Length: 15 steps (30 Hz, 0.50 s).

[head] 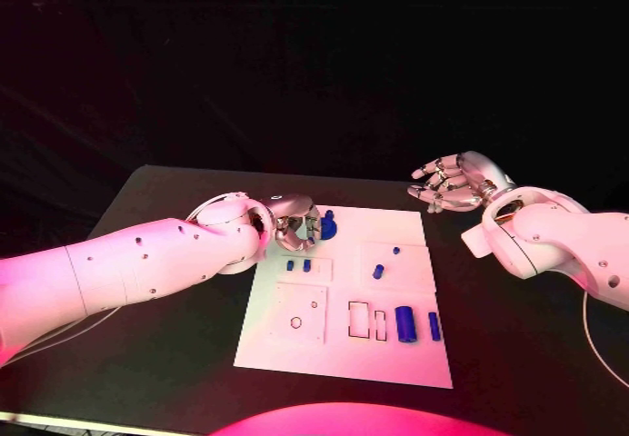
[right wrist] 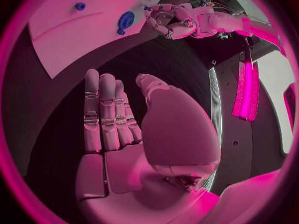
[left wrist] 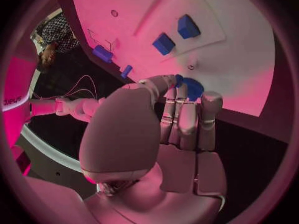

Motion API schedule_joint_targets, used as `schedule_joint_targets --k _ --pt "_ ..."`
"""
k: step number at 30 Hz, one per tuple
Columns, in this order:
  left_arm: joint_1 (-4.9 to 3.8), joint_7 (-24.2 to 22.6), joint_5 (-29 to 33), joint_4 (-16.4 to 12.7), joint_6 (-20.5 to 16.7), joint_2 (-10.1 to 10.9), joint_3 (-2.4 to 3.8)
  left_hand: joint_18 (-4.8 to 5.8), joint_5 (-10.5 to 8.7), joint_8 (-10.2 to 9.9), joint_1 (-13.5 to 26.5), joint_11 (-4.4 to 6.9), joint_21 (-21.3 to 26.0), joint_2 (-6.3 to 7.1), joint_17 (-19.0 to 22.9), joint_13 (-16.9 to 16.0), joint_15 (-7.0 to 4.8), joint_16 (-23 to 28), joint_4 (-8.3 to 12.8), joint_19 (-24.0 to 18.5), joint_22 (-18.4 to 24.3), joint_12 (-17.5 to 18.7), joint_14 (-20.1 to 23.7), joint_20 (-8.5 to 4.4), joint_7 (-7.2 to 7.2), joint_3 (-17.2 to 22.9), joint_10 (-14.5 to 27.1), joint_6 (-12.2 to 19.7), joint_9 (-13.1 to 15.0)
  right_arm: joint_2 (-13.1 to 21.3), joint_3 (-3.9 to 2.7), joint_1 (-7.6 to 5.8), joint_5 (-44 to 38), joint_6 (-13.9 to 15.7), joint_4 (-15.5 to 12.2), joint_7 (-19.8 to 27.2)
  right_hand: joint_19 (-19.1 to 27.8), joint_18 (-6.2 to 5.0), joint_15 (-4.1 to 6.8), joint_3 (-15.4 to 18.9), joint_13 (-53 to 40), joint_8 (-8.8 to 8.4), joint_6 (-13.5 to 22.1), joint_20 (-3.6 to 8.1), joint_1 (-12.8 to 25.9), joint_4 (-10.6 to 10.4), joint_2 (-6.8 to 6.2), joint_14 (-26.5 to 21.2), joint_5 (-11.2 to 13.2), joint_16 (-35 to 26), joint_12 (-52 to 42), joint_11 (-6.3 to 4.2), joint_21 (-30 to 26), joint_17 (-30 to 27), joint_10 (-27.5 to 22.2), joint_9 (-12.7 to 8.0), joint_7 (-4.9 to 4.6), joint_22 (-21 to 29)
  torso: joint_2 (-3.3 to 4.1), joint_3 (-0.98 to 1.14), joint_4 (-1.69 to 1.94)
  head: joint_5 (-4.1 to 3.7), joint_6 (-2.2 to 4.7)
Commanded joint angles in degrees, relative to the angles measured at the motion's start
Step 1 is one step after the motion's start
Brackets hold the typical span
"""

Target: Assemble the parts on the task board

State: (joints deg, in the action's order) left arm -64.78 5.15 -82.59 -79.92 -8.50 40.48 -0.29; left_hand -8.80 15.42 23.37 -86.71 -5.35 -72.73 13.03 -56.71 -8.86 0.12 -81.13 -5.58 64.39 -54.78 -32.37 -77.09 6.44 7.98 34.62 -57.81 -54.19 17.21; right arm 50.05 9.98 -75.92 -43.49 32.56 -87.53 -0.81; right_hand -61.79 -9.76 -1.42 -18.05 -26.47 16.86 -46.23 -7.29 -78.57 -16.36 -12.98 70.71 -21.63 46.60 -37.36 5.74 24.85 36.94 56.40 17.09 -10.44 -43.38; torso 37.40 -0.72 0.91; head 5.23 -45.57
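Two hands show in the head view, one at each side of the white task board (head: 344,354), which lies at the middle of the black table (head: 157,363). The left hand (head: 296,227) sits at the board's upper left corner, fingers bent down beside a round blue part (head: 328,227); in the left wrist view its fingertips (left wrist: 181,92) are above and short of that blue disc (left wrist: 193,88), not touching it. The right hand (head: 448,184) hangs off the board's upper right corner, over the dark table, fingers loose and apart, holding nothing. Several more blue parts lie on the board: two small ones (head: 299,265) in a raised frame at centre left, two (head: 377,271) at centre right, and two upright bars (head: 405,324) low on the right.
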Motion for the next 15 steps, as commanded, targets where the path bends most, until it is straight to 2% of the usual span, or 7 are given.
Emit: schedule_joint_targets --k 1,6,15 --pt "-0.03 1.0 0.4 -0.3 0.3 0.4 0.08 0.89 0.11 -0.2 0.6 1.32 -0.3 -0.06 -0.1 -1.0 0.05 -0.2 0.1 0.4 -0.1 0.3 -0.4 -0.04 0.06 0.1 -1.8 -0.5 0.1 0.0 -0.01 0.03 -0.5 -0.4 -0.1 0.9 -0.1 -0.64 -0.1 -0.4 0.0 0.24 0.2 -0.36 0.0 0.1 -0.36 -0.2 -0.2 -0.2 0.3 0.06 -0.3 -0.1 -0.3 -0.1 -0.11 0.1 0.03 -0.05 -0.06 -0.05 -0.05" --pt "-0.03 1.4 0.5 -0.4 0.8 0.9 0.1 0.88 0.08 -0.3 0.8 1.3 -0.3 0.09 -0.1 -1.0 0.06 -0.3 0.1 0.4 0.0 0.4 -0.5 -0.06 0.09 0.0 -1.9 -0.5 0.1 0.0 -0.01 0.03 -0.5 -0.4 -0.1 0.9 -0.1 -0.65 -0.1 -0.4 0.1 0.28 0.2 -0.37 0.0 0.1 -0.4 -0.2 -0.2 -0.3 0.3 0.05 -0.3 -0.1 -0.3 -0.1 -0.11 0.2 -0.03 -0.09 0.03 -0.05 -0.02" --pt "-0.02 1.8 1.3 -0.3 1.8 1.4 0.11 0.89 0.04 -0.5 1.2 1.27 -0.2 0.2 -0.2 -1.0 0.07 -0.3 -0.1 0.4 0.1 0.6 -0.6 -0.04 0.14 -0.1 -2.0 -0.6 0.2 0.0 -0.01 0.07 -0.5 -0.4 0.0 0.9 -0.1 -0.65 -0.1 -0.4 0.1 0.28 0.2 -0.37 0.0 0.1 -0.4 -0.2 -0.2 -0.3 0.3 0.05 -0.3 -0.1 -0.3 -0.1 -0.11 0.2 0.01 -0.09 -0.01 -0.03 -0.06"
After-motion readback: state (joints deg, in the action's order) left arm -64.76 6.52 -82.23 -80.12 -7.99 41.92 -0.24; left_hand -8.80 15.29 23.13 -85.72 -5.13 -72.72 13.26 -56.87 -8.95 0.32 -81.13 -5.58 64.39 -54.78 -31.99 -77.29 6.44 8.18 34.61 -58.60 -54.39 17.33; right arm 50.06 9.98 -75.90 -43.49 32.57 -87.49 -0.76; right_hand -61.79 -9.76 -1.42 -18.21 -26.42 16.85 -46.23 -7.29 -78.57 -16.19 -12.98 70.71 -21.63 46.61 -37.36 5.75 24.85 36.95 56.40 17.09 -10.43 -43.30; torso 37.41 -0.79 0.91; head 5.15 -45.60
